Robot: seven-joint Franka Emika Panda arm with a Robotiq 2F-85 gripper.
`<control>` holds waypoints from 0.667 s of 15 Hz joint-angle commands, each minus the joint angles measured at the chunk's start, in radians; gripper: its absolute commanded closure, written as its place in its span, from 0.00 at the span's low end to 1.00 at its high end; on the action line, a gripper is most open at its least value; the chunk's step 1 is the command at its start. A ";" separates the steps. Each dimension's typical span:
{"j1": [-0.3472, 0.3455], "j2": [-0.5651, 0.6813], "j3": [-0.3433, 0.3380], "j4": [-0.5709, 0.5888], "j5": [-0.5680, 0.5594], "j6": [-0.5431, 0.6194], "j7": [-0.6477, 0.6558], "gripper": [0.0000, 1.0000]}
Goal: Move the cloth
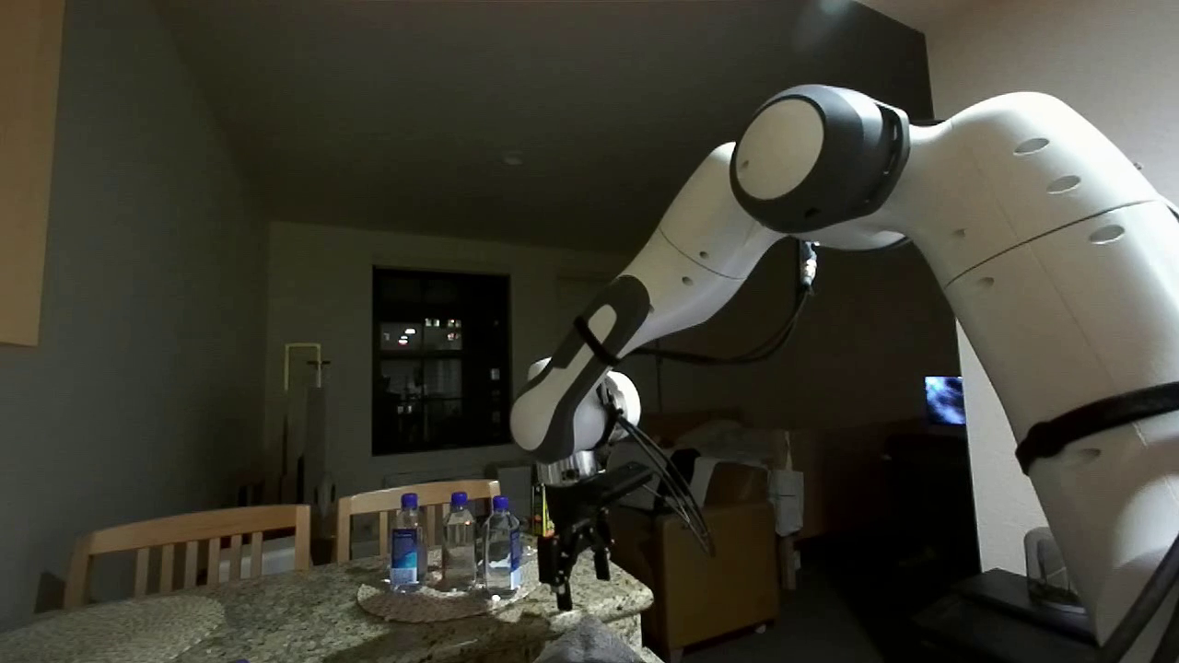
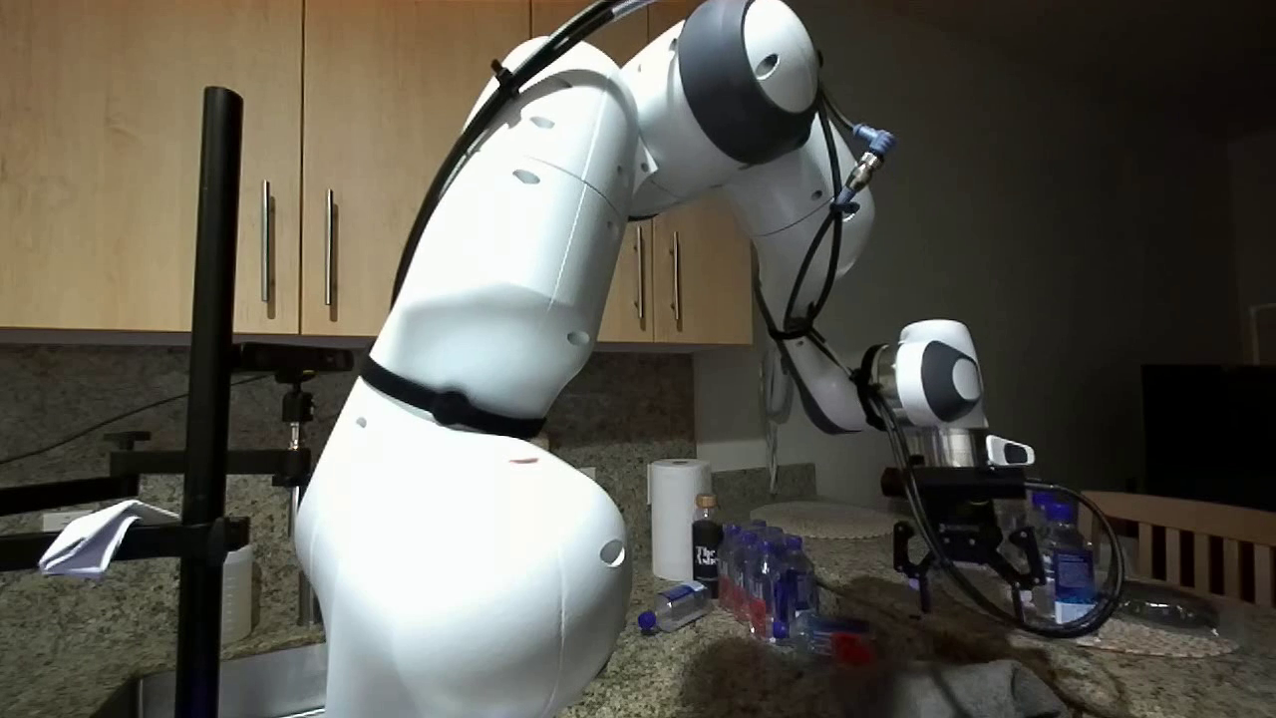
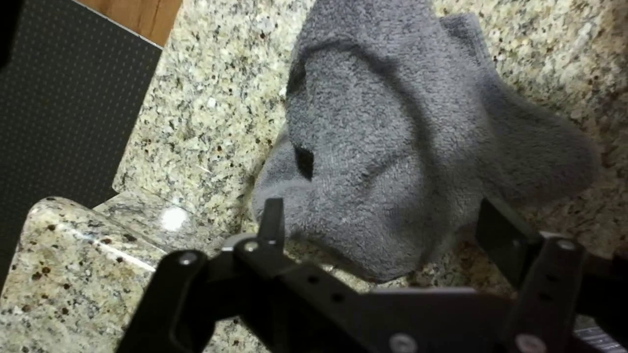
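Note:
A grey, fluffy cloth [image 3: 363,137] lies crumpled and folded on the speckled stone counter [image 3: 191,117] in the wrist view. Only its top shows at the bottom edge of both exterior views [image 1: 589,645] [image 2: 982,690]. My gripper [image 3: 379,208] is open, with its two fingers wide apart and nothing between them. In the wrist view the fingertips overlap the near end of the cloth. In both exterior views the gripper [image 1: 583,589] [image 2: 972,608] points down and hangs above the cloth, apart from it.
Three water bottles [image 1: 458,543] stand on a round woven mat [image 1: 396,603] near the gripper. A group of bottles [image 2: 763,578], a lying bottle [image 2: 680,605] and a paper towel roll [image 2: 680,514] are on the counter. A stepped counter edge [image 3: 98,235] shows in the wrist view.

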 commanded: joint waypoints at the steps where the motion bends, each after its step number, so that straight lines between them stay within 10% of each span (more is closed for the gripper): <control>1: -0.026 -0.092 0.023 -0.039 0.018 -0.054 -0.051 0.00; 10: -0.029 -0.257 0.018 -0.117 0.059 -0.173 -0.059 0.00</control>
